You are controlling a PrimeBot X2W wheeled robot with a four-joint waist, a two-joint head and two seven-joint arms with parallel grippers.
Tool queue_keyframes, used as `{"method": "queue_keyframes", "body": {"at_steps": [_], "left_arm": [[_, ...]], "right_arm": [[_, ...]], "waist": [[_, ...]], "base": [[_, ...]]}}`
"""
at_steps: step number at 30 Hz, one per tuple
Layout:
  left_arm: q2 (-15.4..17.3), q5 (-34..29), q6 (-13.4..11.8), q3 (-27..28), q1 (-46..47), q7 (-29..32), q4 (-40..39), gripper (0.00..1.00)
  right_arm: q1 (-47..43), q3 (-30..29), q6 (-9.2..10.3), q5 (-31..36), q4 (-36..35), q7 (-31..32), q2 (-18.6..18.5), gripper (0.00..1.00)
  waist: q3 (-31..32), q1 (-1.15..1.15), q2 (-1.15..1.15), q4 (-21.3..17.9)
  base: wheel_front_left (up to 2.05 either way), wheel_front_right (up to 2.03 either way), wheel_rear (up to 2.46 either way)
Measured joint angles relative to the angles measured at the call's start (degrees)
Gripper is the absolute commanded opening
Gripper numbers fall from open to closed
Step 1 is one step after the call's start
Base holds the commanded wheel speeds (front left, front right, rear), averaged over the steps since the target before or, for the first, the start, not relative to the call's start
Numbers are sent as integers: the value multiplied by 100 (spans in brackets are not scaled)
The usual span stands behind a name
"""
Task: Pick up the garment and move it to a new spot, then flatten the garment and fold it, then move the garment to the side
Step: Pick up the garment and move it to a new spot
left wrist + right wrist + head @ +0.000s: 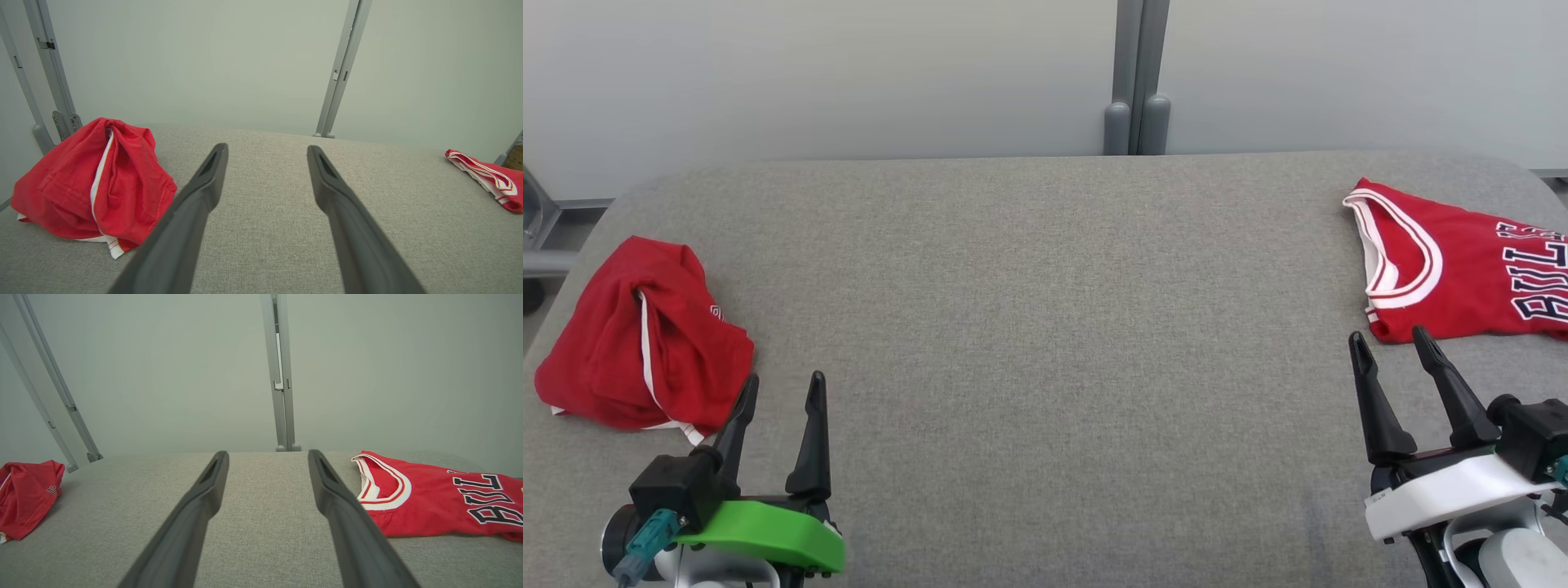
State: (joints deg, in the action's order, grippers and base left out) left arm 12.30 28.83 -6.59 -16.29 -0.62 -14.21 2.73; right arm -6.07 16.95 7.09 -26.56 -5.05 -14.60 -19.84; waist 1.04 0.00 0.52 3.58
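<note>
Left gripper (784,380) open, empty, just right of crumpled red garment (637,339). Right gripper (1387,335) open, empty, near side of jersey (1462,278), lying flat far right. Grey surface (1045,327).

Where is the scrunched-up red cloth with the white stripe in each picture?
Head view: crumpled red garment with a white stripe, far left on the grey table.
Left wrist view: garment, lower left.
Right wrist view: garment, far left edge.
Shared landmark: grey upright post behind the table.
</note>
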Motion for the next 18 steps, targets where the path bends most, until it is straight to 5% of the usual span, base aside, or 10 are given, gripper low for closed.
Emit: {"method": "queue_keyframes", "body": {"at_steps": [18], "left_arm": [[-63, -36, -1, -9, 0, -3, -56, 100]], "right_arm": [[-156, -180, 1, 149, -91, 0, 51, 100]], "waist": [[-43, 0, 0, -74]], "base": [[0, 0, 0]]}}
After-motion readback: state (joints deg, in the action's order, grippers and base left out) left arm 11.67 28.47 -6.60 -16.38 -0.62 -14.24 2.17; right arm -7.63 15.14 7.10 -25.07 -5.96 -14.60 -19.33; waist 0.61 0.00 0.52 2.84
